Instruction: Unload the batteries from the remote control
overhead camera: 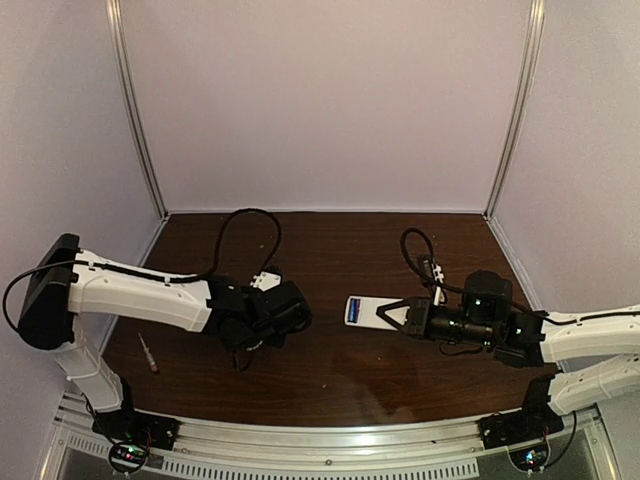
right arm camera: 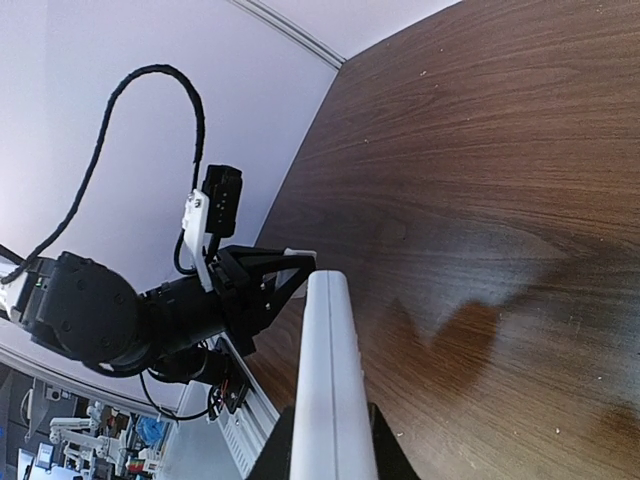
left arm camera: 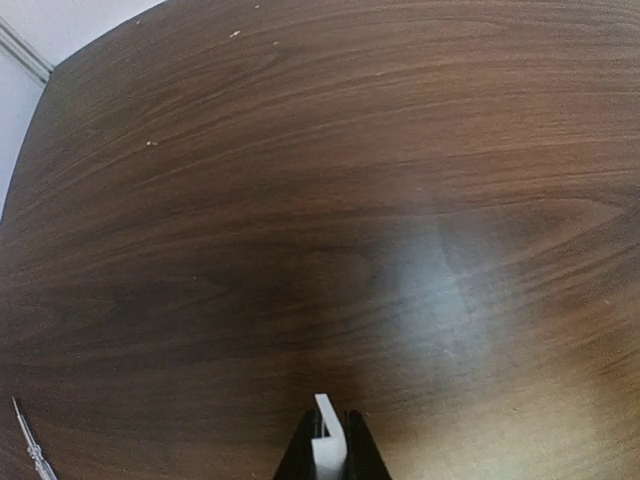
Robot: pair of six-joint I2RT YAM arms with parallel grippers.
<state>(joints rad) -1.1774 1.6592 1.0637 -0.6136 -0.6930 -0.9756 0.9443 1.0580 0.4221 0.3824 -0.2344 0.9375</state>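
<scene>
The slim white rectangular plastic remote control (overhead camera: 362, 311) appears to be held just off the dark wooden worktop (overhead camera: 330, 385). One end is clamped in the right pincer (overhead camera: 388, 315), whose fingers are closed against its sides. Its long axis runs straight out from that pincer toward the left arm. The free end shows a blue patch (overhead camera: 353, 312); whether that is a battery or the bare compartment cannot be told, and the batteries cannot otherwise be made out.

The left pincer (left arm camera: 327, 450) is all but shut on a small thin white plastic piece (left arm camera: 324, 425), probably the back cover. It hovers near the remote's free end but apart from it, so the left arm looks best placed to reach the batteries. Both forearms lie low, with their wrists turned inward toward each other. A thin pale pointed tool (overhead camera: 148, 353) lies on the worktop beside the left arm.
</scene>
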